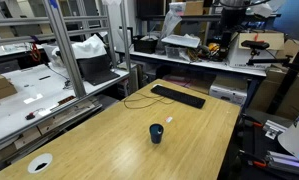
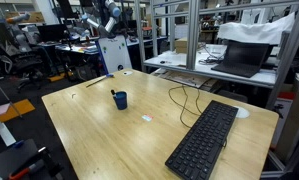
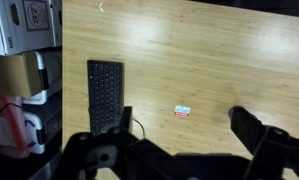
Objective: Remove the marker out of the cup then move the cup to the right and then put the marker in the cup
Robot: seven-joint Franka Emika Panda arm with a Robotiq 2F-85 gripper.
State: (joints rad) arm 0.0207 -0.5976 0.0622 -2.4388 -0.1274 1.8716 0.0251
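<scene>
The small dark cup stands upright on the wooden table, in both exterior views. A thin stick, the marker, seems to poke out of its rim; it is too small to see clearly. My gripper is open and empty, its two dark fingers wide apart. It hangs high above the table and looks down on bare wood. The cup and the marker are out of the wrist view. The arm is raised over the table.
A black keyboard lies on the table with its cable, also in the wrist view. A small sticker lies between keyboard and cup. A flat white disc sits near a table corner. Shelves and benches surround the table.
</scene>
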